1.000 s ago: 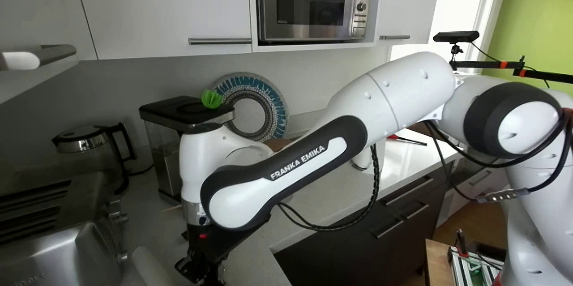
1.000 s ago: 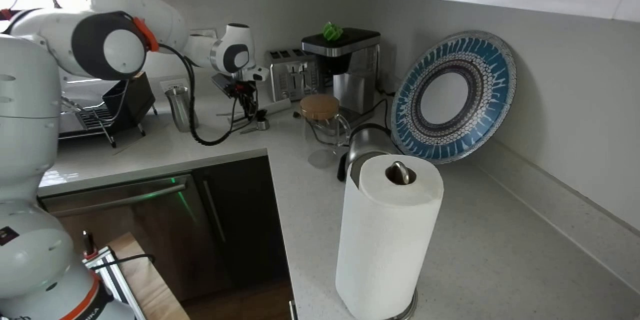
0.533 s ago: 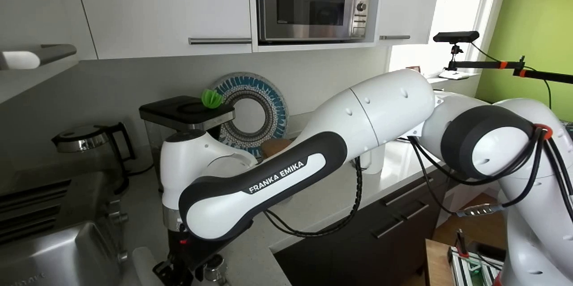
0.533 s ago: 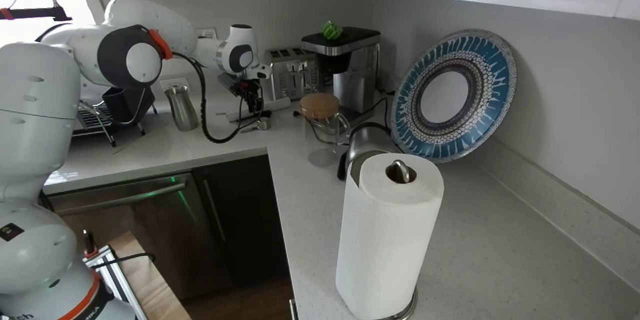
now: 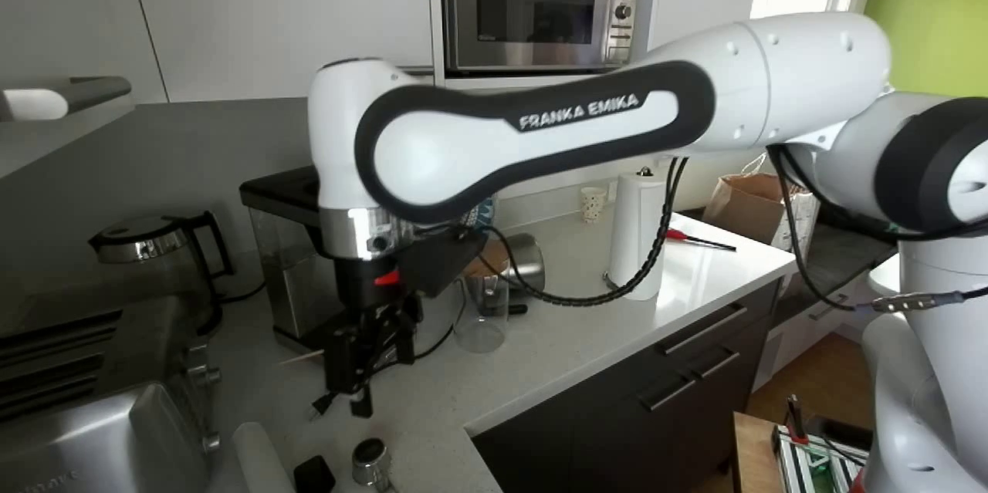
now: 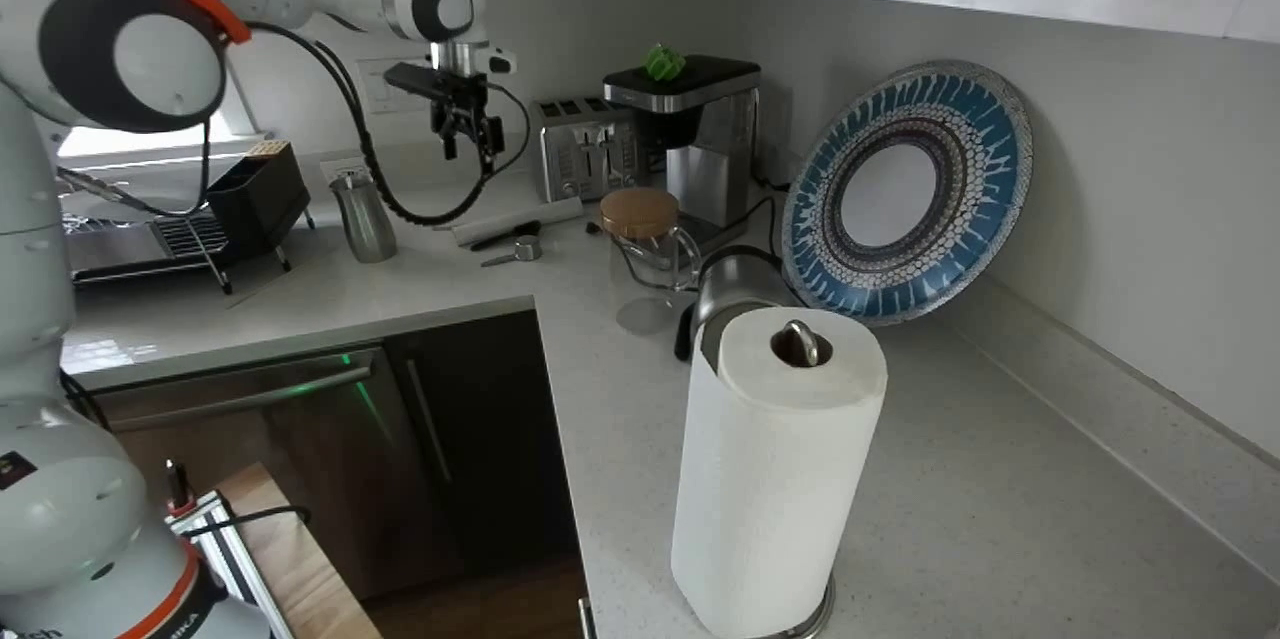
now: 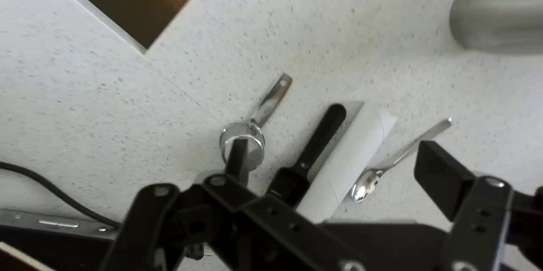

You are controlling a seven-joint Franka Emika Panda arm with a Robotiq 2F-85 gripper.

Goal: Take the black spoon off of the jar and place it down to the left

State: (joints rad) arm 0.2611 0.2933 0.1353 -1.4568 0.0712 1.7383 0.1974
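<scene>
The black spoon (image 7: 315,149) lies flat on the counter, between a white tube and a small metal scoop. It also shows in both exterior views, partly cut off in an exterior view (image 5: 314,475). Above it, with bare space between, hangs my gripper (image 6: 469,157), its fingers spread wide and holding nothing. In the wrist view the gripper (image 7: 337,167) spans the spoon and the tube, and one arm of it covers the end of the spoon's bowl. The jar (image 6: 640,264), glass with a brown lid, stands by the coffee machine, apart from the spoon.
Around the spoon lie the white tube (image 7: 348,160), the metal scoop (image 7: 242,143) and a silver spoon (image 7: 382,171). A toaster (image 5: 116,416) and the coffee machine (image 6: 690,149) stand behind. A steel pitcher (image 6: 362,219) and a paper roll (image 6: 780,479) stand farther off. The counter's inner corner (image 7: 144,50) is near.
My gripper was down at the counter, hiding the black spoon. It has let go and risen well above it, jaws wide apart, and the spoon lies uncovered beside the tube.
</scene>
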